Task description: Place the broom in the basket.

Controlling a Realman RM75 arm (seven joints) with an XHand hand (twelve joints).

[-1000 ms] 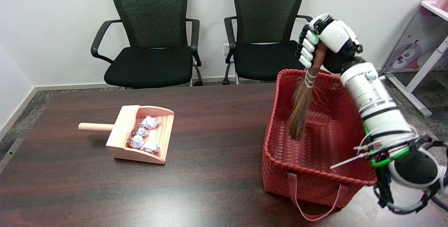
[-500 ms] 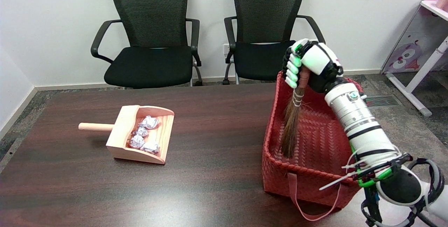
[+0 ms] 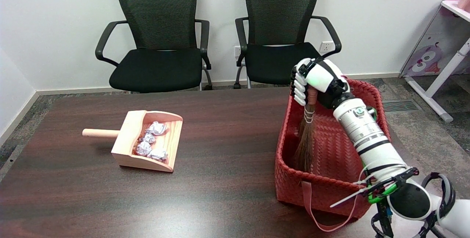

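Observation:
My right hand (image 3: 315,82) grips the handle of a small brown broom (image 3: 304,142) and holds it nearly upright. The broom's bristles hang down inside the red woven basket (image 3: 323,188), by its left wall, and their tips reach the near-left part of the basket's floor. The hand sits just above the basket's far-left rim, with the white forearm (image 3: 363,135) slanting across the basket's opening from the lower right. The handle's top is hidden inside the fingers.
A wooden dustpan (image 3: 147,140) holding several crumpled paper balls (image 3: 150,143) lies on the dark table (image 3: 220,127) to the left. Two black office chairs (image 3: 161,36) stand behind the table. A pink strap (image 3: 323,214) hangs from the basket's front.
The right hand has come down and slightly left with the broom, lowering the bristles from mid-basket height to the basket's floor by the left wall.

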